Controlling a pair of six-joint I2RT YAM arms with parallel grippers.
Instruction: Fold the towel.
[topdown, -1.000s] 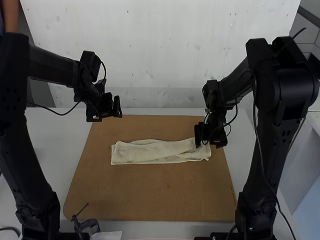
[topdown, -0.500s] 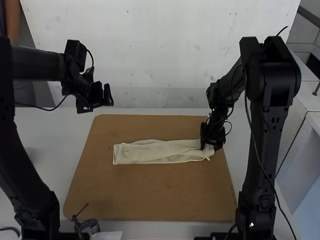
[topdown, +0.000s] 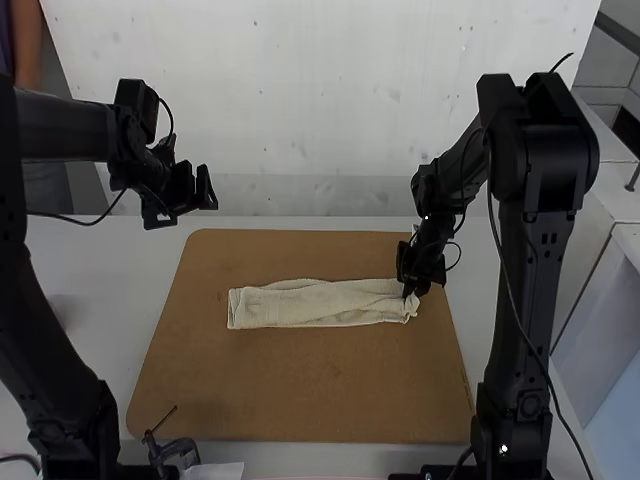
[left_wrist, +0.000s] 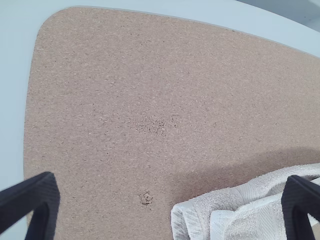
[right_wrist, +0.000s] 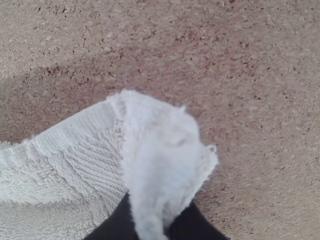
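Observation:
A cream towel (topdown: 320, 304) lies as a long narrow folded strip across the board, its right end bunched. At that right end is my right gripper (topdown: 410, 290); in the right wrist view the gripper (right_wrist: 154, 232) is shut on a pinched, raised bit of the towel (right_wrist: 75, 165). Beyond and left of the board's far left corner, my left gripper (topdown: 208, 190) is up off the table. The left wrist view has the left gripper (left_wrist: 170, 205) wide open, with one end of the towel (left_wrist: 240, 200) partly behind one finger.
The brown cork board (topdown: 300, 390) lies under the towel on a white table (topdown: 90, 300). A small clamp (topdown: 175, 450) sits at the near left edge beside a white sheet (topdown: 215, 471). A pale wall (topdown: 320, 120) rises behind the table.
The right gripper has closed on the towel's right end, which is now more bunched and drawn slightly left. My left arm has moved left and up, away from the board.

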